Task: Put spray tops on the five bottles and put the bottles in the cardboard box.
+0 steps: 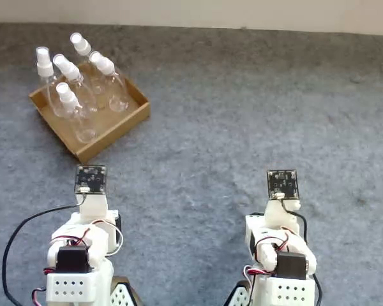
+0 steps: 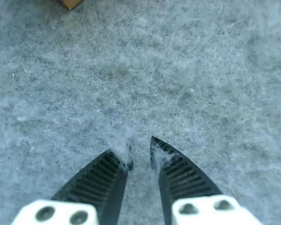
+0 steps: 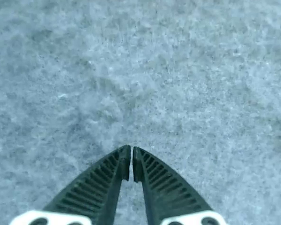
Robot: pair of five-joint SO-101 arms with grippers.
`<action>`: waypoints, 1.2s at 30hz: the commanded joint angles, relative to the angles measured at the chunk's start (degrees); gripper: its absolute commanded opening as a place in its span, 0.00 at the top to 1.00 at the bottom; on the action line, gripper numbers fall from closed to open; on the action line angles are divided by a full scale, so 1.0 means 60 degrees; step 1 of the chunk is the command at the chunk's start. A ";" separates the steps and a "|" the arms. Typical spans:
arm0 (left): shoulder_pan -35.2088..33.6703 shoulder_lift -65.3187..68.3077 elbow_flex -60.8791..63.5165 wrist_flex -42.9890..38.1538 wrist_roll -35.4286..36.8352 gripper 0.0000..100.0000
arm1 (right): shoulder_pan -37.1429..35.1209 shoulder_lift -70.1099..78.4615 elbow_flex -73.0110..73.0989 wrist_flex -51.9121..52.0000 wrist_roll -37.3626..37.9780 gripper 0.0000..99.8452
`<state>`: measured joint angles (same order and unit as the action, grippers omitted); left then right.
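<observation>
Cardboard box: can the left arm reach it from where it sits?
Probably yes. The cardboard box lies just ahead of the left gripper, with only bare carpet between them.

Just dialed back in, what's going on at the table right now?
Nothing is being handled. All five clear plastic bottles wear white spray tops and lean together inside the shallow brown cardboard box at the far left of the grey felt table. Both arms sit folded at the near edge: the left tool is slightly open over bare felt and the right tool is shut and empty. The job looks finished.
</observation>
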<state>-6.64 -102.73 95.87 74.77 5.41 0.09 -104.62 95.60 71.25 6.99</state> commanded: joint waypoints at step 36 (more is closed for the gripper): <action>-0.0637 -0.0139 0.0212 0.0059 0.0630 0.99 | 0.0125 -0.0110 0.1077 0.0066 -0.1304 0.99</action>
<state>-9.89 -102.73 95.87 74.95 8.48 0.09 -104.62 95.60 71.25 -0.31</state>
